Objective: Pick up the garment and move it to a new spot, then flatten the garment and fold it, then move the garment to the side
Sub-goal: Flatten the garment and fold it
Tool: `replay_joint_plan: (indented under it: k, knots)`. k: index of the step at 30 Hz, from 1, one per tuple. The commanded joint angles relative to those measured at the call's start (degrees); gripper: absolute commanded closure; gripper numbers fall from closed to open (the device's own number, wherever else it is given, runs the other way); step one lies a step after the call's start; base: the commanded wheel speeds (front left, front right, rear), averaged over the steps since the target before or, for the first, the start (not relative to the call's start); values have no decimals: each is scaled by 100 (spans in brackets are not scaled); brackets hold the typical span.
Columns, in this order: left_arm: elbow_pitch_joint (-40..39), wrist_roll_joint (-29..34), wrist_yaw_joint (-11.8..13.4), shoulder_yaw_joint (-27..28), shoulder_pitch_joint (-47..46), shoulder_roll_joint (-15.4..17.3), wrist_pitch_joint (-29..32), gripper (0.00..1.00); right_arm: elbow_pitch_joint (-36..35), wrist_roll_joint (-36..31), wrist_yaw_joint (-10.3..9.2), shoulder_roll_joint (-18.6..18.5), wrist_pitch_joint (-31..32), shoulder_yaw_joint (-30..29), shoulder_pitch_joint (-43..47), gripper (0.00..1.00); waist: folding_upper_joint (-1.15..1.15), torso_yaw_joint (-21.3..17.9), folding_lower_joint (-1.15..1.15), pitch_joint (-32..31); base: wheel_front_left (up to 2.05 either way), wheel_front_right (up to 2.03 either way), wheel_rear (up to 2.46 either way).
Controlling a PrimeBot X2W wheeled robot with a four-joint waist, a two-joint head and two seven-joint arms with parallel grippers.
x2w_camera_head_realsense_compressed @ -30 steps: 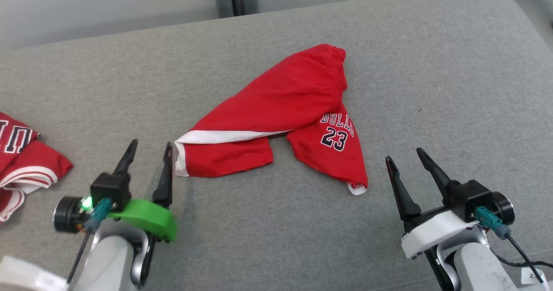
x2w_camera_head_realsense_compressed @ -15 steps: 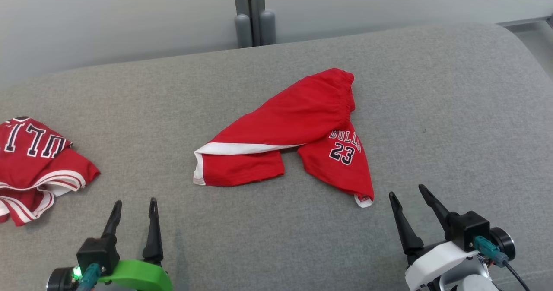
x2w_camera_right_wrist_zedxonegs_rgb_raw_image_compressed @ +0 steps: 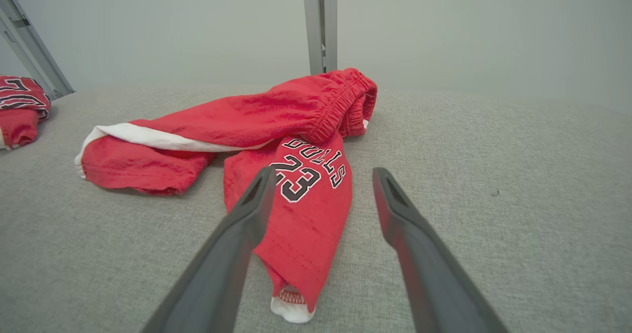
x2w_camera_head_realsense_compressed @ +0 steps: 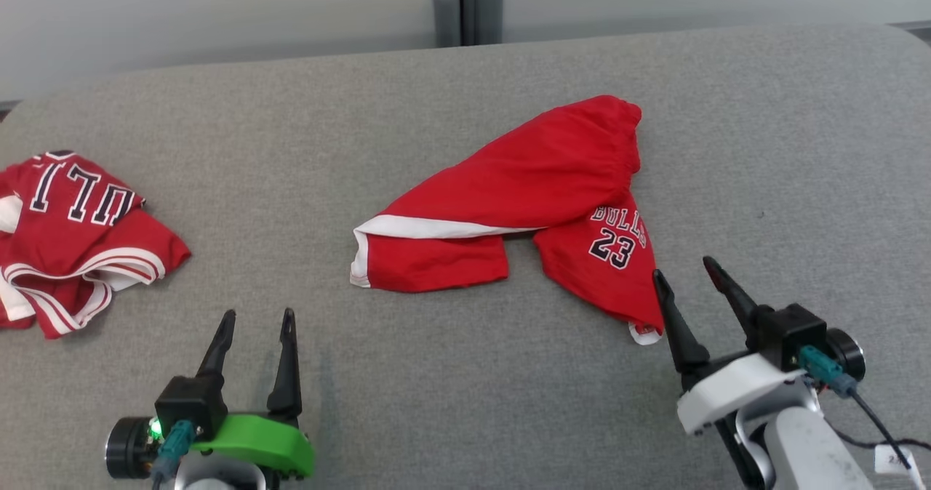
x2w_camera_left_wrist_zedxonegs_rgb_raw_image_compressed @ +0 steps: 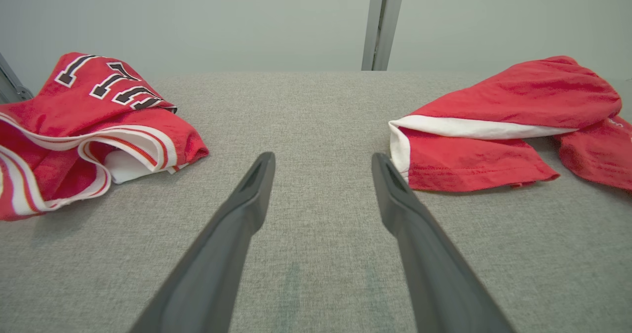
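Right of centre on the grey counter (x2w_camera_head_realsense_compressed: pixel 436 388), crumpled red shorts (x2w_camera_head_realsense_compressed: pixel 509 177) are laid. The left hand (x2w_camera_head_realsense_compressed: pixel 260 312) and right hand (x2w_camera_head_realsense_compressed: pixel 682 267) are held spread, empty. One layer alone might be pinched, leaving folds bunched.

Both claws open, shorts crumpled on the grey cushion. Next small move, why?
Probably ease the right claw forward and down onto the near leg of the shorts, then close. It stands open close to that leg's hem, holding nothing; the left claw is open too but farther off.
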Motion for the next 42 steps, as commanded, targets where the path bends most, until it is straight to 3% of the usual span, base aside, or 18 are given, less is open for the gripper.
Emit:
replay_joint_plan:
  k: [1, 13, 22, 24, 27, 28, 36, 42]
  knots:
    - [-33, -24, -18, -38, -174, 7, 0, 0, 61, -26, -10, -23, -2, -39, -209, 0, 0, 221, 0, 327, 0, 0, 0]
    - [-203, -215, -25, -405, -800, 2, 0, 0, 997, -110, -10, -23, -2, -344, -1657, 0, 0, 679, 0, 1241, 0, 0, 0]
    - [-211, -263, -25, -433, -940, 2, 0, 0, 1382, 89, -10, -24, -2, -184, -2025, 2, 0, 766, 0, 1332, 0, 0, 0]
    - [-216, -269, -25, -428, -920, 2, 0, 0, 1275, 104, -10, -24, -2, -108, -2070, 52, 0, 758, 0, 1315, 0, 0, 0]
    - [-196, -264, -25, -406, -868, 2, 0, 0, 1218, 107, -9, -24, -2, -64, -2019, 84, 0, 742, 0, 1269, 0, 0, 0]
    - [-181, -262, -25, -402, -851, 2, 0, 0, 1187, 85, -10, -23, -2, -34, -2020, 100, 0, 738, 0, 1255, 0, 0, 0]
    - [-93, -264, -26, -415, -691, 3, 0, 0, 561, 161, -9, -22, -2, 359, -2042, 100, 0, 754, 0, 936, 0, 0, 0]
    - [-56, -281, -26, -390, -459, 4, 1, 0, 339, 1004, -9, -20, -2, 1669, -2562, 100, 0, 829, 0, 483, 0, 0, 0]
